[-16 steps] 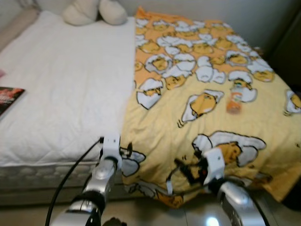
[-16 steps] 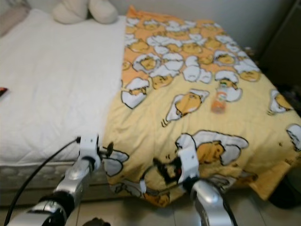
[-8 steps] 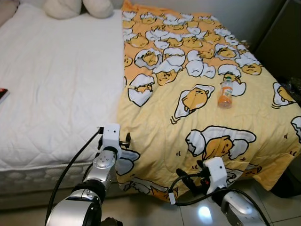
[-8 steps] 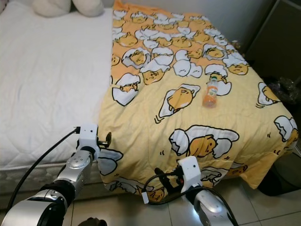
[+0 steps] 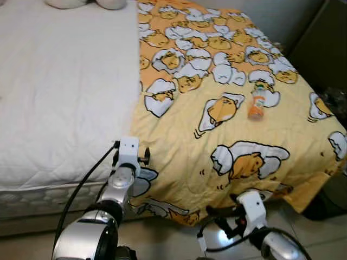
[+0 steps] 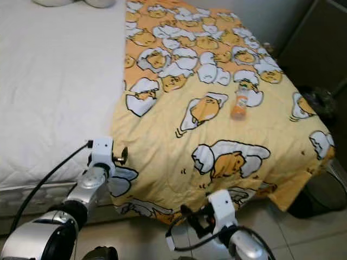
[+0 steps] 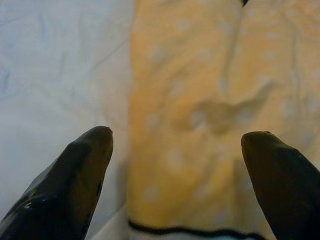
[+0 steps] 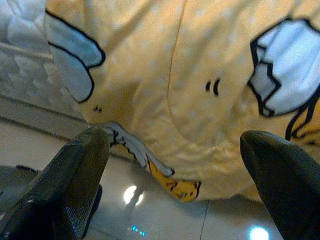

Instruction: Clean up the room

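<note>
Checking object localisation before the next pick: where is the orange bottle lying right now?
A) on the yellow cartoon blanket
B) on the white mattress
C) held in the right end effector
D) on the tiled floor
A: the orange bottle lies on its side on the yellow cartoon blanket, well away from the white mattress, while the right end effector is open low by the blanket's hanging edge above the floor.

Parted tool [image 7: 175, 165] over yellow blanket [image 7: 210, 100], white mattress [image 7: 55, 65]

Quilted matt cloth blanket [image 5: 217, 103]; glossy tiled floor [image 8: 150, 210]; plastic bottle [image 5: 257, 103].
</note>
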`<state>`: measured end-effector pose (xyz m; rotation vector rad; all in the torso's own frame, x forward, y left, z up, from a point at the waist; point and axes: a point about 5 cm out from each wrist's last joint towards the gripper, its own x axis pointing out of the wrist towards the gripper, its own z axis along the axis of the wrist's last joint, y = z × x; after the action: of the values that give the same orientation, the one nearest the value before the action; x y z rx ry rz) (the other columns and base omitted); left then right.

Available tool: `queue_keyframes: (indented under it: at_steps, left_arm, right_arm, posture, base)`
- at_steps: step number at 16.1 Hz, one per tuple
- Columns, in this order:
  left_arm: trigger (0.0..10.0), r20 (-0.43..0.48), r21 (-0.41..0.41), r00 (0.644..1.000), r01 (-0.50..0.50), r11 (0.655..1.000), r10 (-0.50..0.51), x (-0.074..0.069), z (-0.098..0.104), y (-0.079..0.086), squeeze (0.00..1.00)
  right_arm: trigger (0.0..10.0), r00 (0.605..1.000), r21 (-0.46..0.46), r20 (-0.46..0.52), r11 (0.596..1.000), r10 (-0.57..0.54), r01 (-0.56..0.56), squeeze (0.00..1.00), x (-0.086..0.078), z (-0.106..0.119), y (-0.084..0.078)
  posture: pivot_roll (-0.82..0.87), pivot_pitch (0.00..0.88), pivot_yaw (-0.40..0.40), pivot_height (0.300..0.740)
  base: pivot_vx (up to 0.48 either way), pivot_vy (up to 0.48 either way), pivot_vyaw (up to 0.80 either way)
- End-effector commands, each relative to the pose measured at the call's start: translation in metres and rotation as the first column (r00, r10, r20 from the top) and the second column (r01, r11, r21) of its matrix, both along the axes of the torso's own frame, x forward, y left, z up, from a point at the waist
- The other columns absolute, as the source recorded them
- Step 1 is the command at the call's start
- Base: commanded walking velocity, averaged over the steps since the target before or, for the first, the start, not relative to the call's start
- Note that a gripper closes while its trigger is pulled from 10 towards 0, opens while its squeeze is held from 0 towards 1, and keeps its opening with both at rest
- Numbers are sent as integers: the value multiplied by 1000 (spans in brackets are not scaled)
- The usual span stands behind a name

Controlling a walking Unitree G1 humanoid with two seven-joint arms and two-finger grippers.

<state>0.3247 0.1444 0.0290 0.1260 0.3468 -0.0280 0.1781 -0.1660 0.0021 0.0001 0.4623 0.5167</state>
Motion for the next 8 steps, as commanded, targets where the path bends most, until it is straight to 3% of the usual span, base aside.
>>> queue_keyframes:
  at_steps: [1,4,8]
  left_arm:
    - [10000,2,21,1000,24,999,-24,1,1,-6,0]
    - [10000,-33,53,999,28,998,-26,2,-1,-5,0]
    - [10000,-57,109,995,-72,991,79,1,-3,9,0]
  right_arm:
    - [10000,1000,-19,-11,1000,2,-3,0,-4,-2,-4]
    - [10000,1000,-27,-26,1000,9,-10,0,-16,1,-9]
    - [10000,1000,-37,-19,999,10,-11,0,-26,12,-21]
  posture:
    - [-246,122,-128,740]
    - [-275,146,-142,740]
    - [-299,159,-149,740]
  base:
    - [0,0,0]
    - [0,0,0]
    - [0,0,0]
